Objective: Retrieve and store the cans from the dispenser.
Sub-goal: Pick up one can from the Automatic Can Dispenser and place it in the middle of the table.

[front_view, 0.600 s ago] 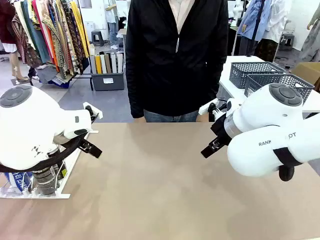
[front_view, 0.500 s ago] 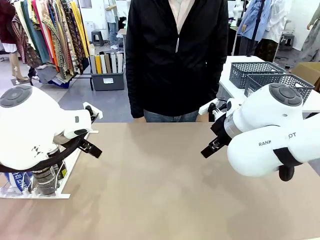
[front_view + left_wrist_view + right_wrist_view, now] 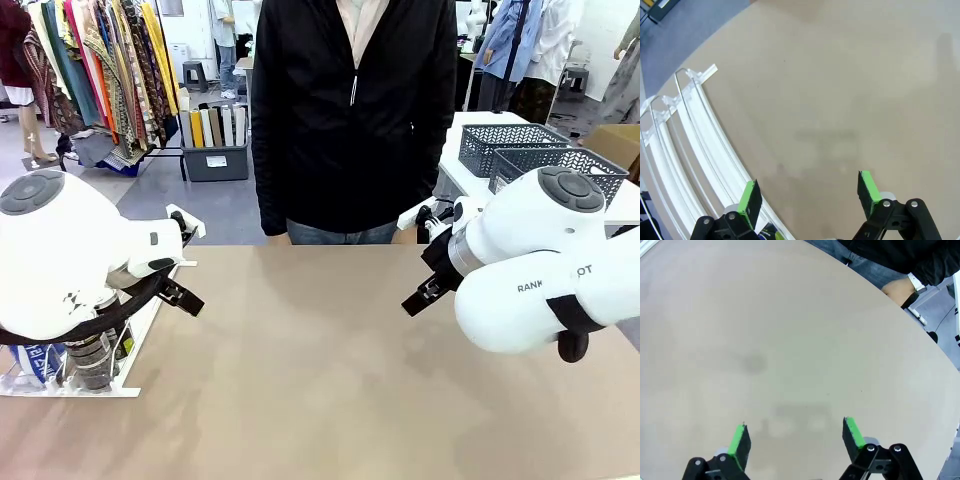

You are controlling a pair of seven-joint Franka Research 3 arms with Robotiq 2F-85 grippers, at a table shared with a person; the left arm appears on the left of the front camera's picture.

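1. The dispenser [image 3: 75,391] sat at the bench's [image 3: 320,390] left edge, under the left arm. Three cans [image 3: 90,362] stood at its near end, two dark and one blue [image 3: 42,362].
2. In the left wrist view, the dispenser's [image 3: 707,135] white rails curved away from just beside the left pincer's [image 3: 807,192] left finger toward the upper left. The lanes seen there had no cans in them except one by that finger.
3. The left pincer hung above the bench [image 3: 850,90] with its green pads [image 3: 866,184] spread wide and nothing between them.
4. Ahead of the left pincer lay bare tan surface.
5. A person [image 3: 350,110] in a dark jacket stood at the far side of the bench, between the two arms.
6. The right pincer [image 3: 795,435] was also gaping wide, and its green pads [image 3: 851,429] held nothing.
7. Bare bench [image 3: 790,340] lay ahead of the right pincer. Well beyond it, at the upper right past the bench's edge, were the person's jeans and a wrist with a watch [image 3: 916,285].
8. Dark baskets [image 3: 510,140] rested on another table behind the right arm.
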